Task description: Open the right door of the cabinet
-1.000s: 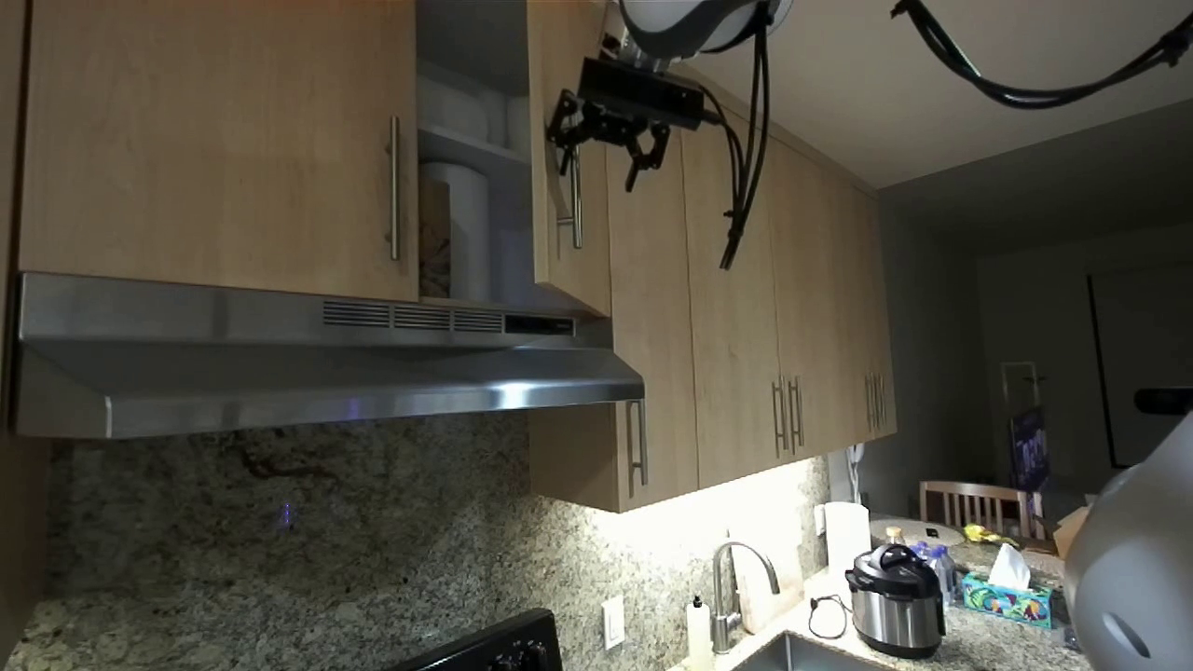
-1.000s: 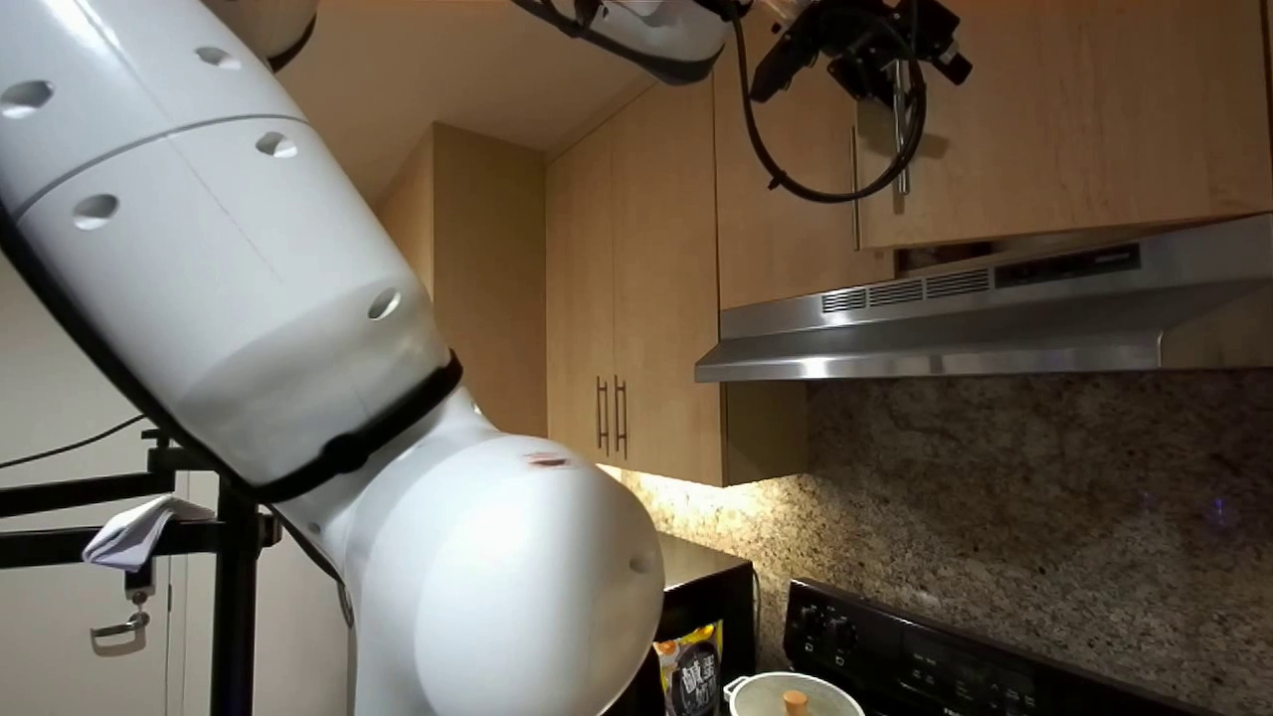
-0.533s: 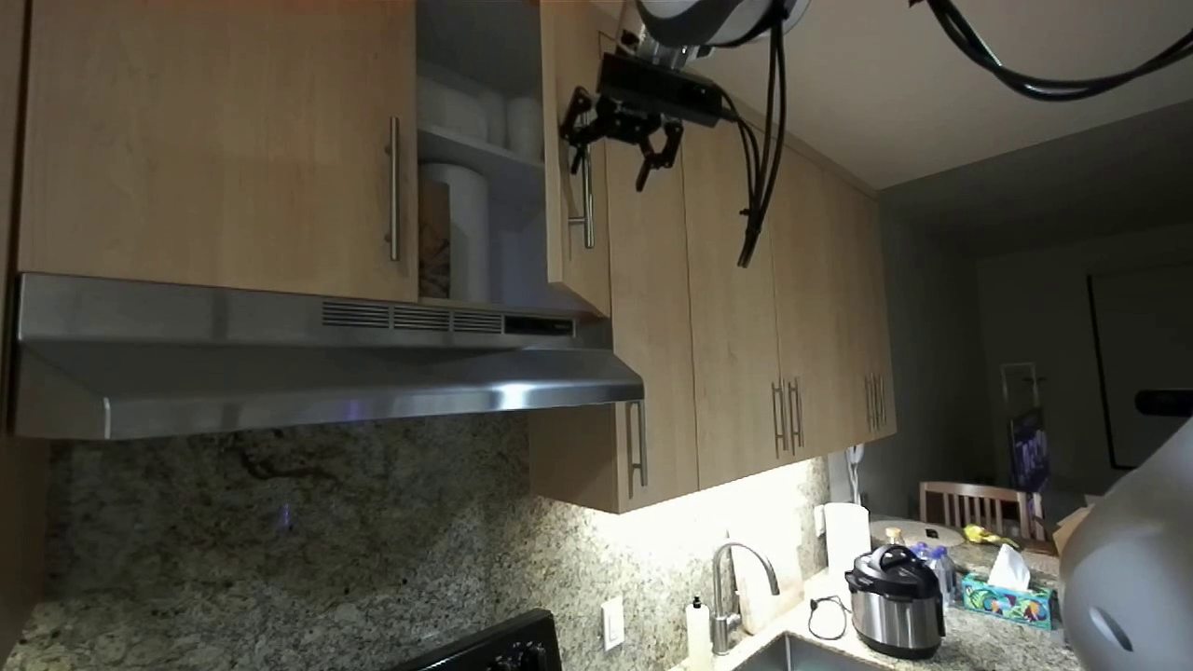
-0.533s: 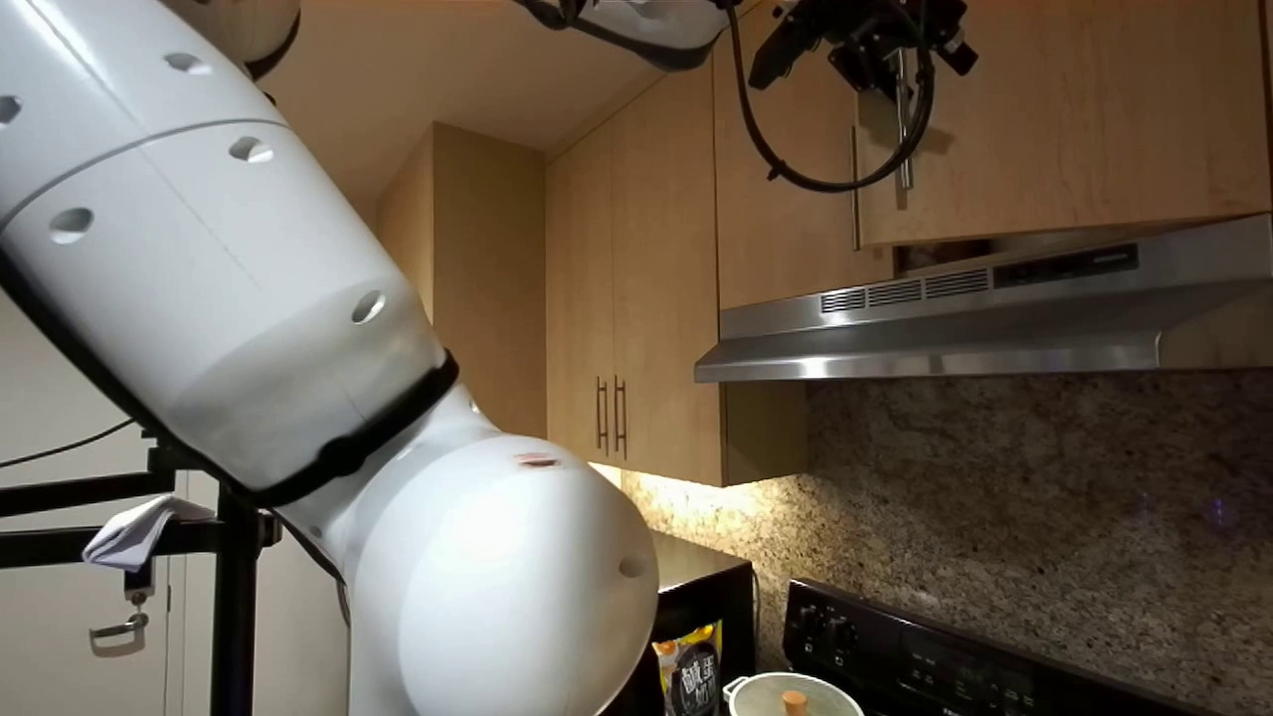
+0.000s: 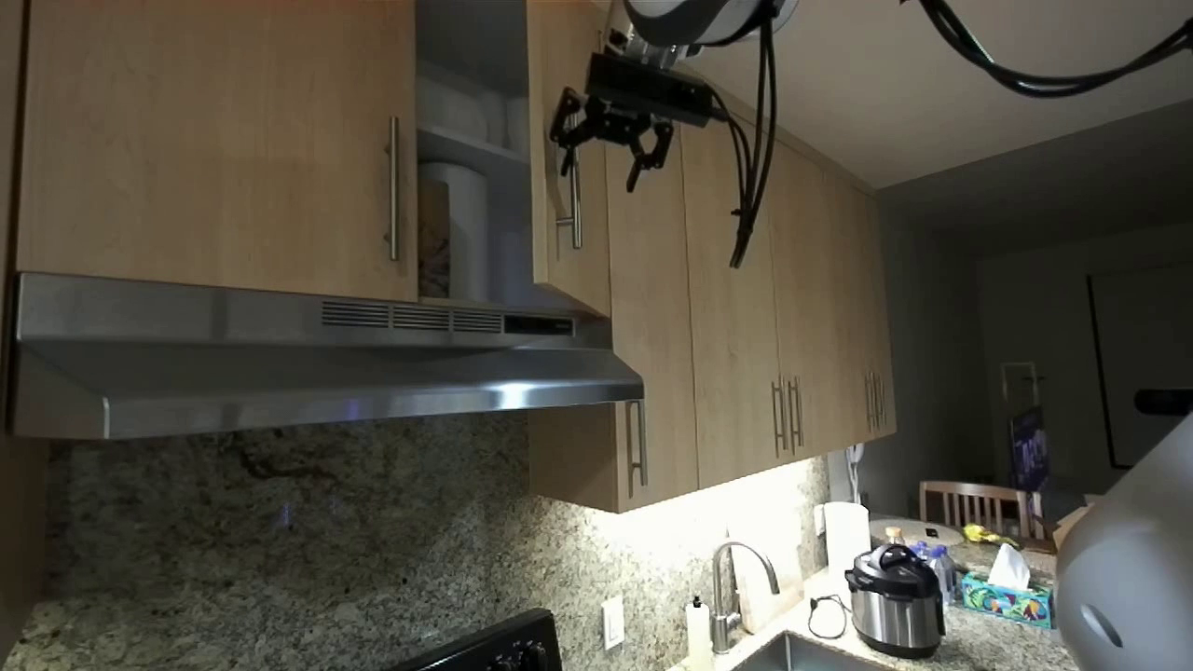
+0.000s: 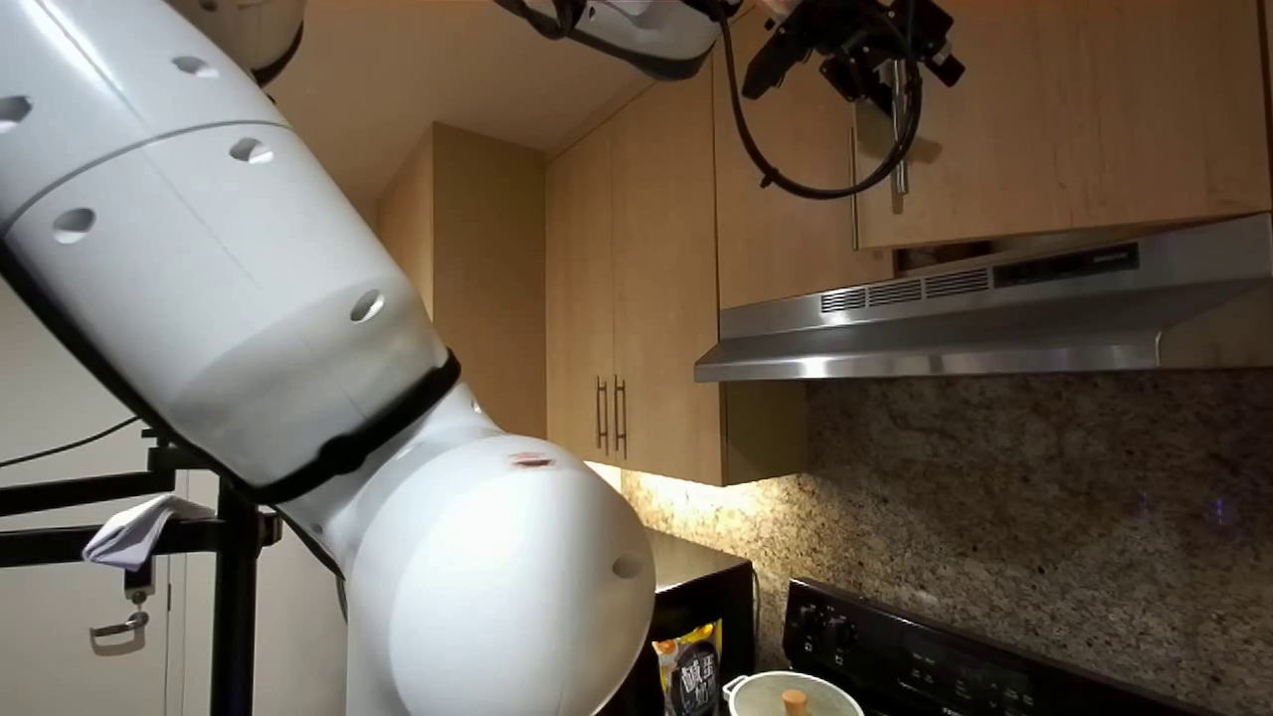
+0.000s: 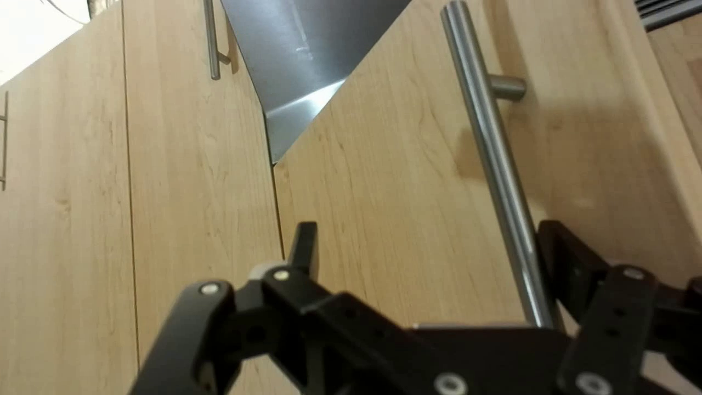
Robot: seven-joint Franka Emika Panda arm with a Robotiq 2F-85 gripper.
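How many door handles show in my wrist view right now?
3: the large handle on the right door, a second handle near the picture's top on the neighbouring tall door, and a thin handle at the left edge. The claw may hide others.

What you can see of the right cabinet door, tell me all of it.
The right door is a flat, pale, wood-grained panel, swung partly open above the range hood; its top is out of view. An upright brushed-metal bar handle stands off it near the free edge. In the wrist view that bar shows between the fingers of the open gripper, right beside one; contact is unclear.
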